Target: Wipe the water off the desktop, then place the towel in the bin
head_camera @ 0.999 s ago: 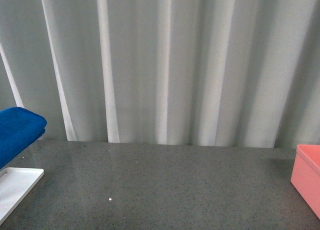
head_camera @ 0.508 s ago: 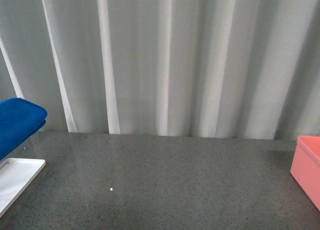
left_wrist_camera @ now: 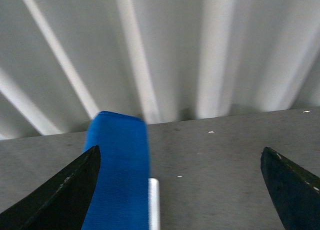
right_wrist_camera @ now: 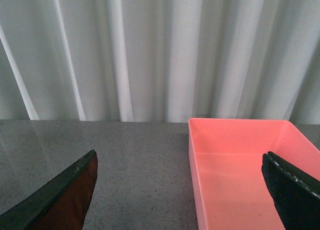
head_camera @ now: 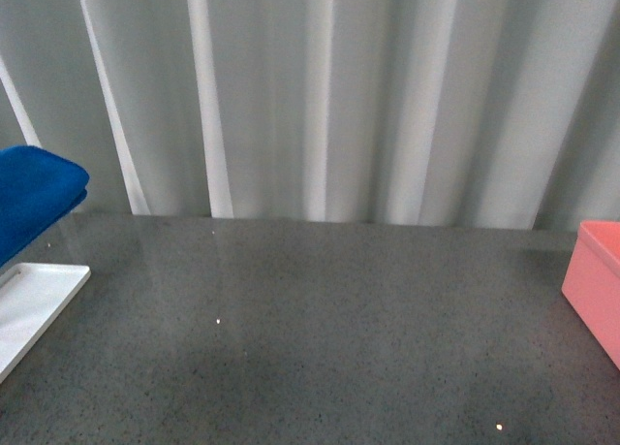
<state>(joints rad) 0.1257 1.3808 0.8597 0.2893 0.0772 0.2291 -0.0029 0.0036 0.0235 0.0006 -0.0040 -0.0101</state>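
Front view now shows more desktop (head_camera: 339,319). Towel (head_camera: 34,198) at 9 o'clock, tray (head_camera: 34,304) at 8 o'clock and bin (head_camera: 596,285) at 3 o'clock sit higher in frame.

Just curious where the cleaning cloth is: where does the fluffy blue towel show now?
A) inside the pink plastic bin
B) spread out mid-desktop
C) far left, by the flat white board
C: the bright blue fluffy towel shows at the far left by the flat white board; the pink plastic bin stands far right.

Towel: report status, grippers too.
Left gripper open, towel ahead, ungripped. Right gripper open, pink bin ahead. Towel far left by white tray. No obstruction seen.
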